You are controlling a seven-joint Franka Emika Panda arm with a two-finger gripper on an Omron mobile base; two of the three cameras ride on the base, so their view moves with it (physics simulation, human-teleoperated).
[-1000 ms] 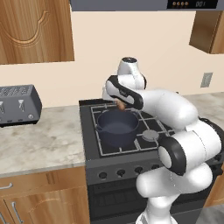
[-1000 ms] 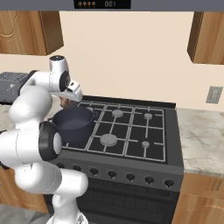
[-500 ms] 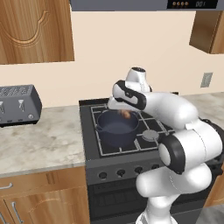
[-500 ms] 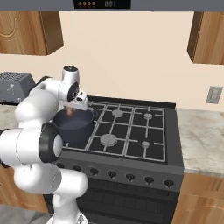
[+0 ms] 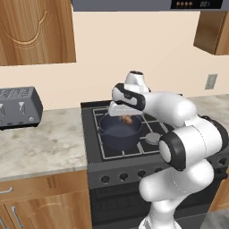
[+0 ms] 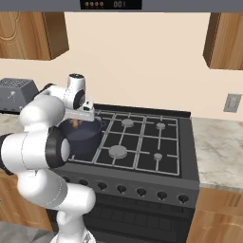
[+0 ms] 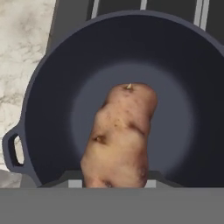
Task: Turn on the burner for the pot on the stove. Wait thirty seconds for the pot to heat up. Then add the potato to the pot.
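— What have your jaws got right now?

— My jaws (image 5: 127, 117) are closed on the potato (image 7: 120, 135), gripping it by one end. In the hand view it hangs lengthwise from them, lumpy and brown-orange, its free end pointing down into the pot (image 7: 52, 105).

— So where is the pot from there?

— Directly under my jaws. Looking along them, the potato covers the middle of the pot's dark floor, and the round rim circles it on every side. One small loop handle (image 7: 13, 148) sticks out at the lower left of that view. The potato is up in the air above the opening; I cannot tell how far it is from the floor of the pot.

— And beyond the pot?

— The pot stands on the black grates of the stove (image 6: 142, 142), on the front burner nearest the marble surface (image 5: 40, 143). From the left base view my jaws and the orange potato (image 5: 127, 119) sit just above the pot's rim (image 5: 120, 127). From the right base view the same thing shows: the potato (image 6: 76, 124) over the pot (image 6: 85, 137), with the other burners off to the far side of my jaws. A row of black knobs (image 6: 142, 192) runs along the stove front, below and nearer than my jaws. Well off across the surface stands a grey toaster (image 5: 18, 107).
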